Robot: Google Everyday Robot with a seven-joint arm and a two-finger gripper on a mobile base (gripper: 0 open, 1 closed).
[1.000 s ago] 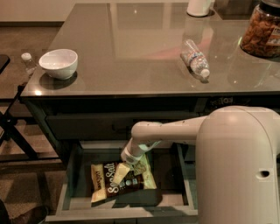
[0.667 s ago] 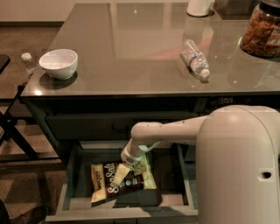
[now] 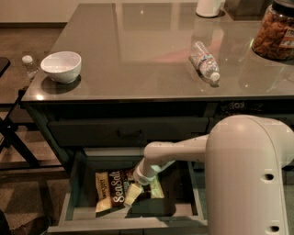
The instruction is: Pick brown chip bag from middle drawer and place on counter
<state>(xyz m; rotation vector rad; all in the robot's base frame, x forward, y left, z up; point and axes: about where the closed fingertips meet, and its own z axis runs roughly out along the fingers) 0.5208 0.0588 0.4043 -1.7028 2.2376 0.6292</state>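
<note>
The brown chip bag (image 3: 114,193) lies flat in the open middle drawer (image 3: 183,203), below the counter's front edge; its white "Sea Salt" script faces up. My gripper (image 3: 134,191) reaches down into the drawer from the right and sits on the bag's right half, covering part of it. My white arm and shoulder (image 3: 248,179) fill the lower right of the view. The counter (image 3: 138,50) is a glossy grey top above the drawers.
On the counter are a white bowl (image 3: 61,67) at the left, a clear water bottle (image 3: 205,62) lying right of centre, a snack jar (image 3: 276,32) and a white container (image 3: 209,6) at the back. A shut drawer with a bar handle (image 3: 129,132) sits above the open one. A black stand (image 3: 13,137) is at the left.
</note>
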